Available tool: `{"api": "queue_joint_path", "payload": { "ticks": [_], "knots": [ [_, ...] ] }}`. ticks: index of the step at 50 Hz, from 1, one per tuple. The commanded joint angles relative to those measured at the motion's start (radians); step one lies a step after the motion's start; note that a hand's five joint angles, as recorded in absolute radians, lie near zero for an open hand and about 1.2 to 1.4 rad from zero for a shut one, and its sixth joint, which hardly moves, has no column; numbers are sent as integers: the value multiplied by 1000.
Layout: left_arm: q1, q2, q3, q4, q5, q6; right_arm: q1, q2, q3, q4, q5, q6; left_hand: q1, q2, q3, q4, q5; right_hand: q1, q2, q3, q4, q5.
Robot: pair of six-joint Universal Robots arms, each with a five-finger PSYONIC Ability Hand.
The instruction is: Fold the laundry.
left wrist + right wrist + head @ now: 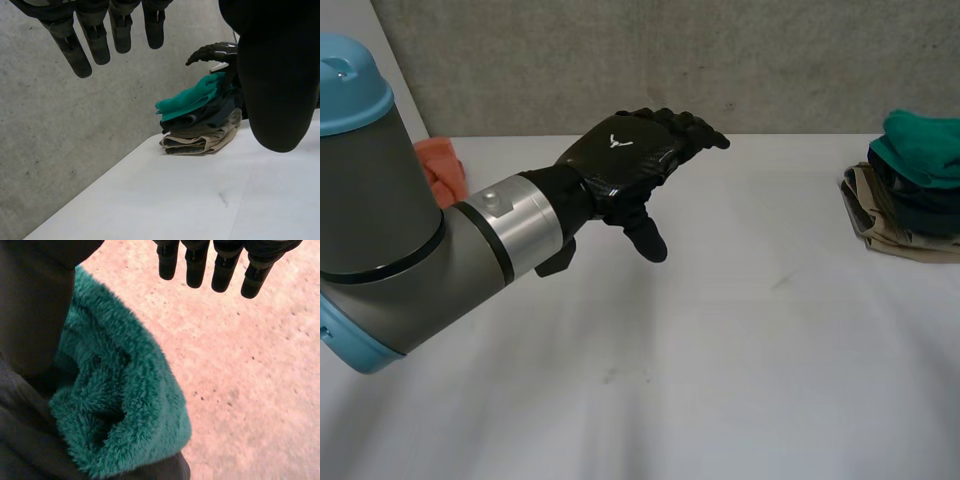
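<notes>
A white table (740, 360) meets a grey, speckled concrete wall (620, 60) along its far edge; small dark scuffs (780, 283) mark the tabletop.

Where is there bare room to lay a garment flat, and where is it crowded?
Bare: middle and near side of the table, between the orange cloth and the folded stack, below the left hand. Crowded: the stack's corner, with the right hand over it.

A white table (740, 370) spreads smooth and matte across the head view. Its far edge meets a grey concrete wall (620, 60) with a rough, mottled face. From the left wrist view, this wall rises straight up from the table's edge. The light is soft and even over the tabletop.
</notes>
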Motion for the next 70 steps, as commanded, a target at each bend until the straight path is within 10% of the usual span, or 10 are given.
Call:
{"api": "queue_joint_path", "payload": {
  "ticks": [1, 13, 20, 27, 38, 44, 50, 56, 70],
  "knots": [
    [-14, 35, -3, 2, 2, 0, -65, -152, -40, 424, 152, -107, -26, -28, -35, -24, -43, -59, -37, -39, -40, -48],
    [-3, 122, 37, 23, -13, -4, 64, -345, -191, 661, 582, -456, -26, -28, -35, -24, -43, -59, -37, -39, -40, -48],
    [64, 174, 76, 43, -136, -27, 369, -506, 27, 312, 511, -399, -23, -25, -32, -21, -40, -59, -37, -39, -40, -48],
    [340, 171, 66, 45, -251, 51, 601, -555, 324, 95, 321, -413, -5, -7, -14, -3, -23, -59, -37, -39, -40, -48],
    [661, -319, 150, 122, -233, 546, 724, -414, 453, 325, 350, -465, -29, -31, -38, -27, -46, -59, -37, -39, -40, -48],
    [738, -594, 327, 225, -150, 608, 722, -354, 469, 393, 379, -506, -23, -25, -32, -21, -40, -59, -37, -39, -40, -48],
    [755, -766, 476, 216, -104, 609, 708, -353, 504, 390, 375, -515, 71, 68, 62, 73, 53, -59, -37, -39, -40, -48],
    [740, -812, 522, 216, -107, 614, 710, -351, 515, 388, 376, -515, 1187, 1185, 1178, 1189, 1170, -59, -37, -39, -40, -48],
    [479, -257, 80, 319, -64, 378, 704, -360, 507, 390, 401, -502, 1189, 1187, 1180, 1191, 1172, -59, -37, -39, -40, -48]
  ]
}}
